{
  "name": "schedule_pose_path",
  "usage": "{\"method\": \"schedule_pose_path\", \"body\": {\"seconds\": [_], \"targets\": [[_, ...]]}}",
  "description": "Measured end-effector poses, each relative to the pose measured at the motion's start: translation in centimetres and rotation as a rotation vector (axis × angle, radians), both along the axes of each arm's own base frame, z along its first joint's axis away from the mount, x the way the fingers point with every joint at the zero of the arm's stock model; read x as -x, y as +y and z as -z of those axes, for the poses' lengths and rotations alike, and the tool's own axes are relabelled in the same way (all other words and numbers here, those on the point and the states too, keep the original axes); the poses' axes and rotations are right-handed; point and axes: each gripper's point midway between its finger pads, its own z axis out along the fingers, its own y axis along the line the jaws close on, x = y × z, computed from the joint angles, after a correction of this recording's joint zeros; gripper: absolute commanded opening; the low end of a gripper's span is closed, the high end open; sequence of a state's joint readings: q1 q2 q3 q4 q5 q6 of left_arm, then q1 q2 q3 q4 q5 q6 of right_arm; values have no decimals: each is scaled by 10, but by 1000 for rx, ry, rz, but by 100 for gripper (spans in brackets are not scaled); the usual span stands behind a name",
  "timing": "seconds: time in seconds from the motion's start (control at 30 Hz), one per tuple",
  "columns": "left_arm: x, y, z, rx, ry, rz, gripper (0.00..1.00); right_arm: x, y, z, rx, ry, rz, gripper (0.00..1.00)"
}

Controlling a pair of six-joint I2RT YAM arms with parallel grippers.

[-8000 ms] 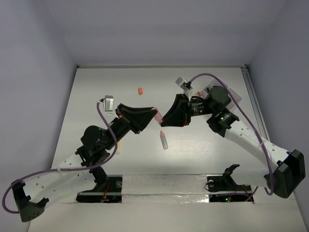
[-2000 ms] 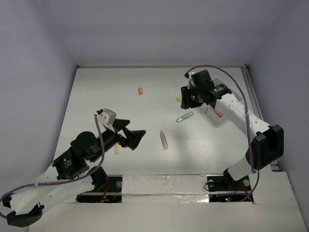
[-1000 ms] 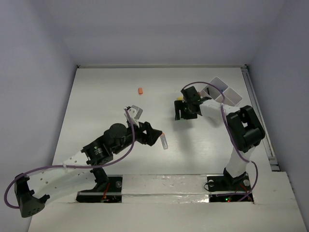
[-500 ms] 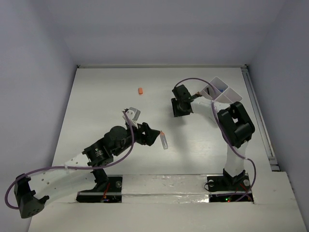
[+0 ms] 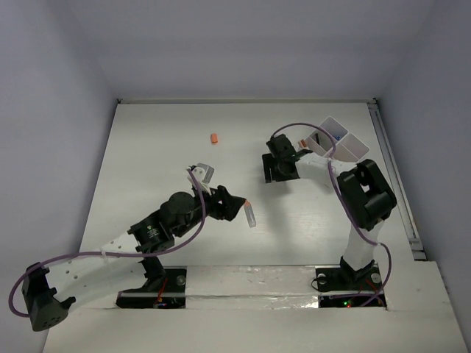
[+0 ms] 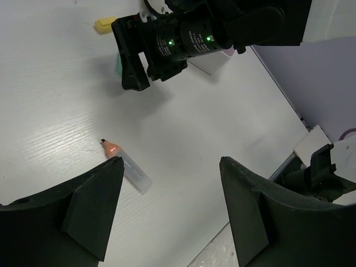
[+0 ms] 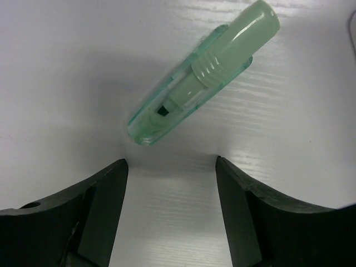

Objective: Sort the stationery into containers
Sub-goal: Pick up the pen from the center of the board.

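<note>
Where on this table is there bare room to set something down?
The table is bare at its far left, beyond the orange bit. So is the near patch between the orange-capped tube and the right arm's base. It is crowded around the right gripper: green clip, yellow bit and tray sit close.

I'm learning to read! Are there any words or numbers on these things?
None can be read.
On the green clip: clear plastic, no print.
On the orange-capped grey tube: no print that I can make out.
On the white tray: too small to tell.
</note>
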State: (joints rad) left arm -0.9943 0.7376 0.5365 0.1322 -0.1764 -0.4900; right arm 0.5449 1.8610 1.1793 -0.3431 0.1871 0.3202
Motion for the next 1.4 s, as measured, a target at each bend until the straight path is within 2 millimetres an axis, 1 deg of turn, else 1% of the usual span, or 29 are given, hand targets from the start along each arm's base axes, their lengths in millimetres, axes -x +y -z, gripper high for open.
{"method": "schedule_pose_path", "body": {"seconds": [0.1, 0.17, 0.23, 0.37, 0.4, 0.47, 0.5, 0.57, 0.63, 0.67, 0.7, 0.73, 0.77, 0.8, 0.9, 0.97, 1.0, 1.03, 1.17, 1.23, 1.27, 1.33, 1.4], "targets": [[0, 0, 0, 2, 1, -1, 67, -8, 5, 0, -20, -16, 22, 63], [0, 0, 2, 1, 2, -2, 67, -18, 9, -1, -38, -45, 49, 61], [0, 0, 2, 1, 2, -2, 67, -25, 10, -1, -45, -66, 71, 61], [0, 1, 1, 4, 2, -5, 67, -37, 14, -2, -65, -109, 110, 66], [-1, 1, 1, 4, 2, -6, 67, -39, 15, -3, -74, -116, 117, 68], [-1, 1, 1, 4, 2, -6, 67, -43, 18, -3, -89, -127, 126, 69], [-1, 1, 1, 4, 2, -6, 67, -44, 19, -3, -96, -133, 132, 63], [-1, 1, 1, 4, 2, -6, 67, -47, 19, -3, -100, -142, 142, 57], [-1, 1, 1, 4, 2, -6, 67, -50, 18, -3, -99, -153, 154, 42], [0, 1, 2, 3, 2, -6, 67, -51, 17, -3, -96, -158, 160, 40], [-1, 1, 2, 3, 3, -7, 67, -51, 17, -3, -94, -159, 165, 31], [-1, 1, 2, 3, 2, -8, 67, -51, 16, -2, -90, -163, 170, 26], [-1, 1, 4, 0, 4, -9, 67, -52, 15, -2, -90, -166, 175, 24], [-1, 1, 6, -4, 6, -10, 67, -53, 15, -2, -93, -173, 181, 18], [-1, 2, 12, -12, 11, -14, 67, -52, 13, -3, -98, -186, 182, 12], [-3, 0, 17, -21, 15, -17, 66, -46, 10, -3, -94, -186, 170, 10], [-4, -1, 20, -27, 19, -19, 66, -41, 8, -3, -90, -182, 160, 7], [-5, -2, 22, -33, 24, -20, 66, -36, 5, -4, -86, -178, 151, 6], [-10, -7, 30, -43, 42, -29, 66, 0, -11, -7, -57, -134, 93, 4], [-14, -9, 32, -37, 49, -36, 66, 15, -15, -18, -66, -124, 57, 4], [-18, -9, 34, -33, 55, -47, 66, 25, -15, -32, -85, -126, 21, 4], [-25, -11, 35, -15, 75, -51, 67, 33, -6, -47, -138, -130, -46, 3], [-38, -9, 37, 9, 100, -64, 67, 50, 4, -64, -203, -132, -127, 2]]}}
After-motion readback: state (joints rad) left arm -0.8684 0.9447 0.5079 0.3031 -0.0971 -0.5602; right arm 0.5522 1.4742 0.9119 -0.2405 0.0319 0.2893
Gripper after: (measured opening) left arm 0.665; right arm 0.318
